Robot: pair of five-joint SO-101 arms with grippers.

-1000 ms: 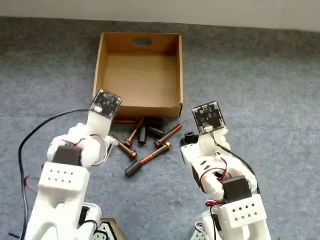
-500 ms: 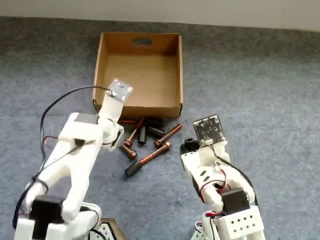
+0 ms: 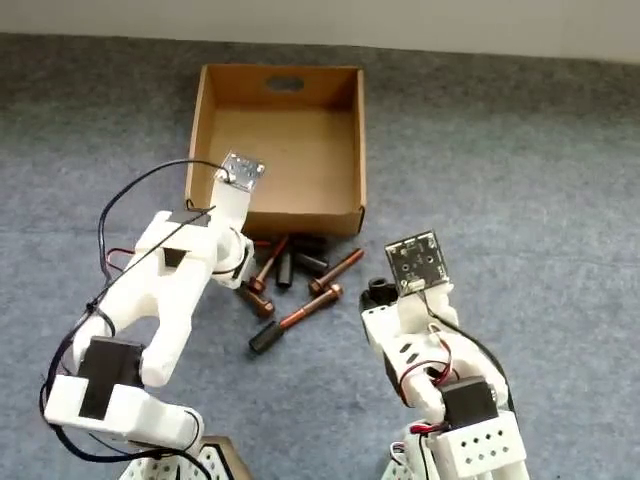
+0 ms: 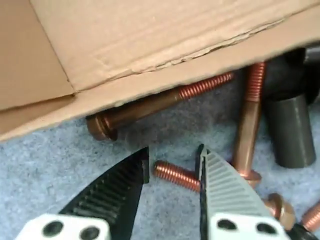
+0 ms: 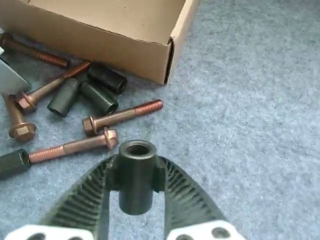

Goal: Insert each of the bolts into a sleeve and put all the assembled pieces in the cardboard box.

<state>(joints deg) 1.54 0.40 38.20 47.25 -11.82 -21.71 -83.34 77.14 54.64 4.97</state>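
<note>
beside the cardboard box [image 4: 150, 50], left gripper [image 4: 172, 156] agape astride a bolt [image 4: 176, 175]; right gripper [image 5: 136, 167] tight around a sleeve [image 5: 135, 187]

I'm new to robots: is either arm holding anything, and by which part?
The right gripper clamps a dark cylindrical metal sleeve by its side walls. The left gripper is open, holding nothing.

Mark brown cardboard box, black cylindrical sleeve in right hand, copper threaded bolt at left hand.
Brown cardboard box [image 3: 280, 160]: high view, bare floor.
Black cylindrical sleeve [image 5: 135, 185]: right wrist view, side wall.
Copper threaded bolt [image 4: 175, 174]: left wrist view, threads.
</note>
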